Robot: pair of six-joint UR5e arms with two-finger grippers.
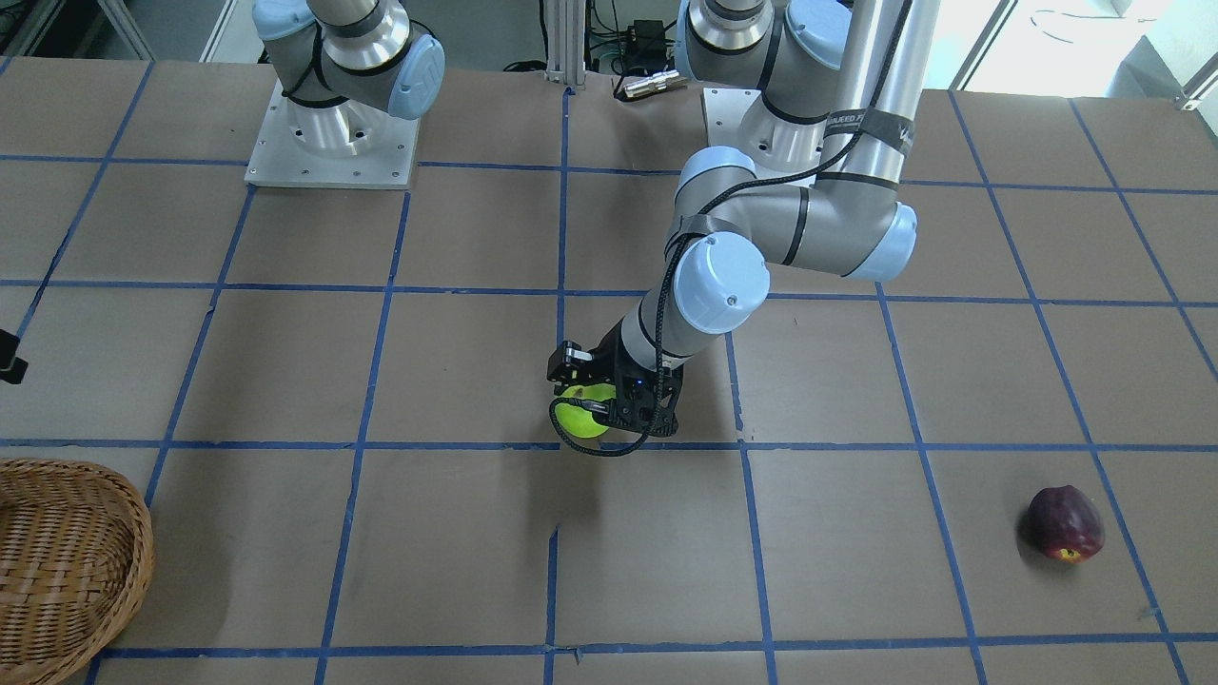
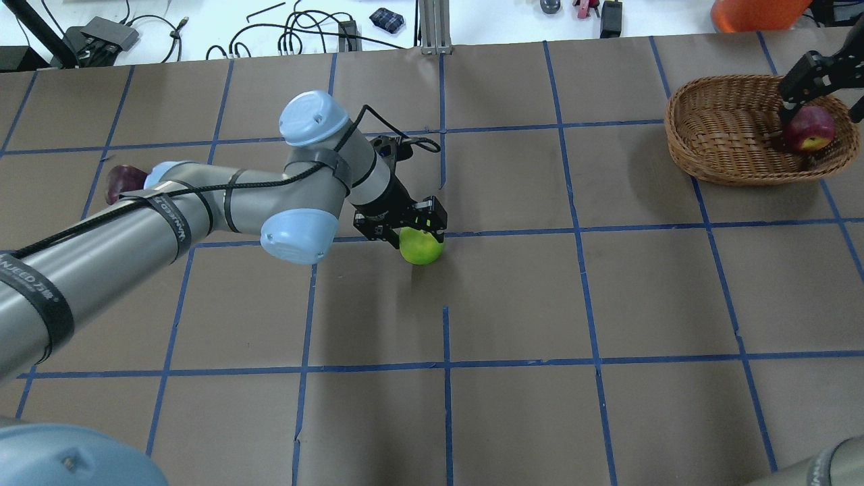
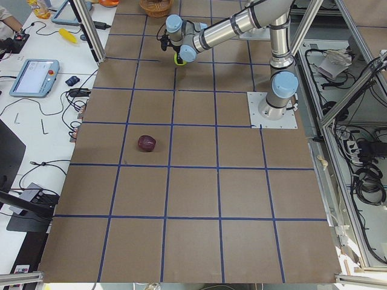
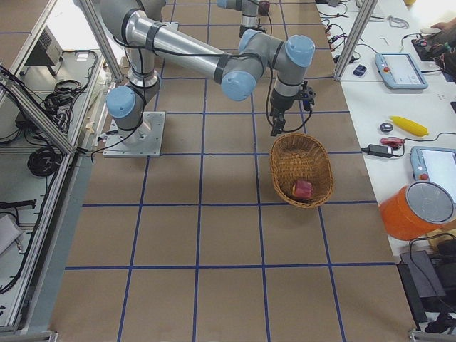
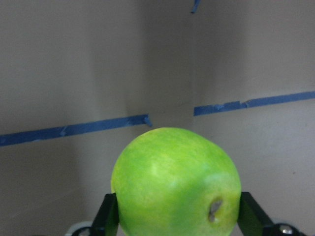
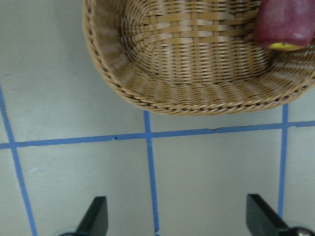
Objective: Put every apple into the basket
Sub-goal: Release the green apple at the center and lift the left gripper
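My left gripper (image 2: pixel 408 229) is shut on the lime green apple (image 2: pixel 422 247) near the table's middle, low over the paper. In the left wrist view the apple (image 5: pixel 174 182) fills the gap between both fingers. The red apple (image 2: pixel 808 128) lies inside the wicker basket (image 2: pixel 702 158) at the far right. My right gripper (image 6: pixel 179 216) is open and empty, hovering by the basket's rim (image 6: pixel 197 101). The dark maroon apple (image 1: pixel 1064 523) lies alone on the table at the far left, partly hidden behind my left arm in the overhead view.
The table is brown paper with a blue tape grid (image 2: pixel 445 364). Cables and tools (image 2: pixel 297 34) lie beyond the far edge. An orange object (image 2: pixel 756 13) stands behind the basket. My left arm (image 2: pixel 202 216) stretches across the left half.
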